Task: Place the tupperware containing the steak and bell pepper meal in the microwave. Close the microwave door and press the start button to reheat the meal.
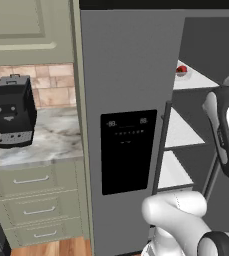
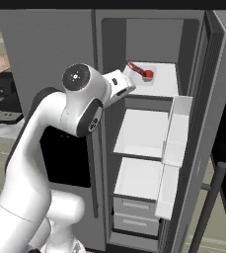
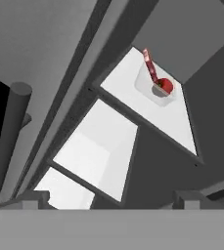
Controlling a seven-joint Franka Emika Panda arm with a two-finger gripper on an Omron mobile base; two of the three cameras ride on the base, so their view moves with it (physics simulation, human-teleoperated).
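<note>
The gripper (image 3: 108, 197), jaws wide apart and holding nothing, points into the open fridge (image 2: 50, 44), where the tupperware (image 3: 155, 88) with the steak and bell pepper meal (image 3: 165, 86) sits ahead and well apart on the top shelf (image 3: 128, 83).

The fridge (image 1: 121, 65) is grey with a black dispenser panel (image 1: 127, 151) and white shelves (image 2: 145, 132). A clear tub (image 3: 156, 86) holds red and dark food (image 3: 162, 86). The coffee machine (image 1: 12, 110) is black, on a marbled grey-beige counter (image 1: 56, 140). Cabinets (image 1: 21, 25) and drawers (image 1: 33, 180) are sage green; the backsplash (image 1: 56, 82) is tan brick.
</note>
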